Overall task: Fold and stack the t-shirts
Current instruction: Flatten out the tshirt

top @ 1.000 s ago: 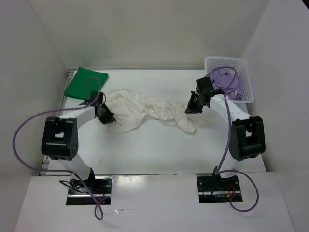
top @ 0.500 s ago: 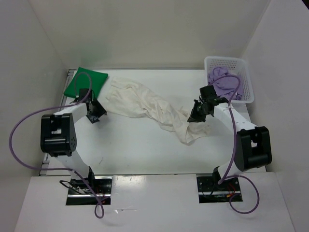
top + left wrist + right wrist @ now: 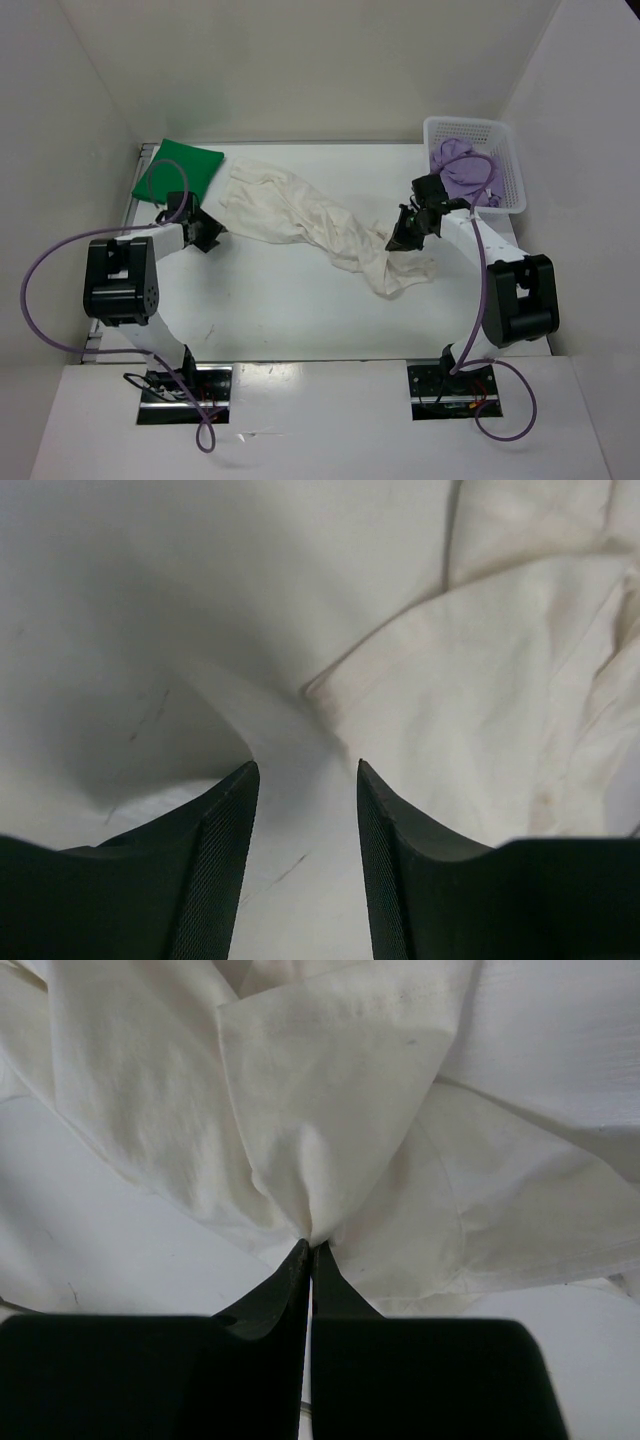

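Pinching the white-cream t-shirt (image 3: 300, 215) in the closed right hand (image 3: 310, 1248), with the left hand (image 3: 306, 766) open beside its edge.

Robot test cell, lab-type setting — plain white panel walls (image 3: 320, 70) box in flat white table (image 3: 300, 310) on three sides. Black-and-white left arm (image 3: 120, 285) and right arm (image 3: 515, 295) bolted at near edge — looped purple cables (image 3: 26, 300), exposed wiring at metal base plates (image 3: 185, 392).
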Robot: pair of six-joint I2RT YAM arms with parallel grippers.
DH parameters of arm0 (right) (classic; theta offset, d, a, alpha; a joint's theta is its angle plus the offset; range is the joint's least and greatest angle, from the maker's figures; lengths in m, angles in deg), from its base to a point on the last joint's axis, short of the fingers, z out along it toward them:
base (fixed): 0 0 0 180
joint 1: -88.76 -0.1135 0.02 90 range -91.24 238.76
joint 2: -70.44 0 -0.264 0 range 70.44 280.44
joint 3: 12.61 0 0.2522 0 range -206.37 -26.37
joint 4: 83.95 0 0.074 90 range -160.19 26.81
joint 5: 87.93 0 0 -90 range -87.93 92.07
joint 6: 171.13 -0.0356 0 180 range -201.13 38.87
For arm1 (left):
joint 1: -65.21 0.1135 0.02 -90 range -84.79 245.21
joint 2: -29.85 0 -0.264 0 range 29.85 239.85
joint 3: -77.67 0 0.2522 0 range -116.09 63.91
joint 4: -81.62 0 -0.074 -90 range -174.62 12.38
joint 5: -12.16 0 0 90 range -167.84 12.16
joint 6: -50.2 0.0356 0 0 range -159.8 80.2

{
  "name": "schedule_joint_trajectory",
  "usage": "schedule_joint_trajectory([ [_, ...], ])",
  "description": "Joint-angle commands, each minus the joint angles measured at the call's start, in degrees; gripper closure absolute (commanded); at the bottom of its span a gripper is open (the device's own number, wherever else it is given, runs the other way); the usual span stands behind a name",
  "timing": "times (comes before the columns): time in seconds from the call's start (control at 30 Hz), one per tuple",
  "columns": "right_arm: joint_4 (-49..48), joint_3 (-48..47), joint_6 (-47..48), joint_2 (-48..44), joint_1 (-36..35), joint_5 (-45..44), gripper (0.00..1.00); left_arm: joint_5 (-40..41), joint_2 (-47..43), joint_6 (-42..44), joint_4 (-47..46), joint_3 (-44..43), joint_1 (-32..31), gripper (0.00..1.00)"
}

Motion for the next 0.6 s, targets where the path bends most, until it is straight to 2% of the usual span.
schedule_joint_trajectory([
  [0.0, -1.82, -0.31, 0.58, -1.87, 0.24, 0.69, 1.00, 1.81, 5.63, -5.72, -3.55, -2.31, -0.07, 0.48],
  [0.1, -1.83, 0.22, 0.06, -2.39, 0.24, 0.70, 1.00, 2.42, 6.79, -6.26, -4.70, -2.85, -0.07, 0.48],
  [0.23, -2.36, 0.74, -0.47, -2.40, 0.24, 0.70, 1.00, 2.43, 8.37, -6.26, -3.30, -5.75, -0.07, 0.58],
  [0.53, -2.88, -0.48, -1.62, -2.93, 0.24, 1.93, 1.00, 2.26, 10.05, -5.20, -2.24, -7.51, 0.45, 1.00],
  [0.57, -2.10, -1.09, -1.62, -2.93, 0.24, 1.93, 1.00, 1.12, 8.22, -3.64, -2.24, -7.51, 0.45, 1.00],
])
